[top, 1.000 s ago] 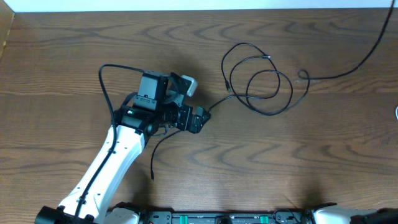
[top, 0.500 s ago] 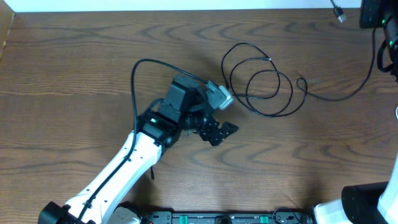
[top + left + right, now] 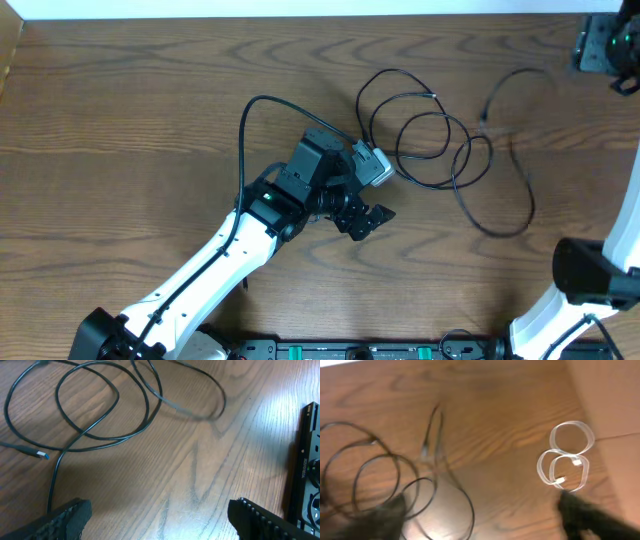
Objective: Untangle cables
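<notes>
The black cable (image 3: 430, 140) lies in loose overlapping loops on the wooden table, right of centre. Its long tail (image 3: 505, 195) shows blurred, curving out to the right. The left wrist view has the same loops (image 3: 100, 415) at top left, with a blue-tipped plug (image 3: 42, 455). My left gripper (image 3: 370, 222) stands open just left of and below the loops, with nothing between its fingers (image 3: 70, 517). My right gripper (image 3: 600, 45) is at the far right corner, open and empty, high above the table. Its view shows the black cable (image 3: 395, 475) and a coiled white cable (image 3: 567, 460), apart.
The left arm (image 3: 220, 270) reaches in from the bottom left, its own thick black wire (image 3: 250, 130) arching over it. The right arm's base (image 3: 590, 280) sits at the bottom right. A black rail (image 3: 307, 470) runs along the table's front edge.
My right gripper has opened and let go of the black cable's end, and the tail has dropped toward the table. My left arm has moved right, closer to the loops.
</notes>
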You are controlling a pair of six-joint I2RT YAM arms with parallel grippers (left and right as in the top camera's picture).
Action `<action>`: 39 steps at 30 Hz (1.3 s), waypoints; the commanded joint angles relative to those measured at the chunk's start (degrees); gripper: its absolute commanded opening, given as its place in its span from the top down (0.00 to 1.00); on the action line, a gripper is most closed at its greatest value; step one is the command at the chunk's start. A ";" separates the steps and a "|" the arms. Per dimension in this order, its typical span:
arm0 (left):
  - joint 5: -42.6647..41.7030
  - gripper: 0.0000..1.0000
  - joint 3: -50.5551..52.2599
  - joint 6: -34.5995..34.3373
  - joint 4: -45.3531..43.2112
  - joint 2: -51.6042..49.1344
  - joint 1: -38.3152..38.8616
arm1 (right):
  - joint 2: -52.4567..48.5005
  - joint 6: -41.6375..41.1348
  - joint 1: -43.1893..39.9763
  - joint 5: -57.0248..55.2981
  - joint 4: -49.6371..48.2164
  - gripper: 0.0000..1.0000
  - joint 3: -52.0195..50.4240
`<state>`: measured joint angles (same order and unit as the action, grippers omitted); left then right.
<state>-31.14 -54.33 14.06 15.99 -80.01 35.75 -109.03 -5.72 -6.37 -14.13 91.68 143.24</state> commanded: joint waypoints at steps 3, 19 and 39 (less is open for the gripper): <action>1.09 0.08 -0.15 1.36 -0.50 -0.11 0.11 | -2.23 9.38 -1.51 28.02 2.03 0.01 0.20; 3.78 0.14 -0.15 -0.85 -1.16 -0.11 0.00 | -4.57 36.98 13.73 35.01 -7.15 0.01 -28.98; 6.73 0.16 -0.15 -7.65 -1.09 -0.04 -3.58 | -4.57 52.72 19.50 35.04 -42.73 0.10 -62.58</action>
<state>-24.91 -54.33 7.44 14.90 -80.01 32.32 -113.97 45.76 13.04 19.94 49.95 82.54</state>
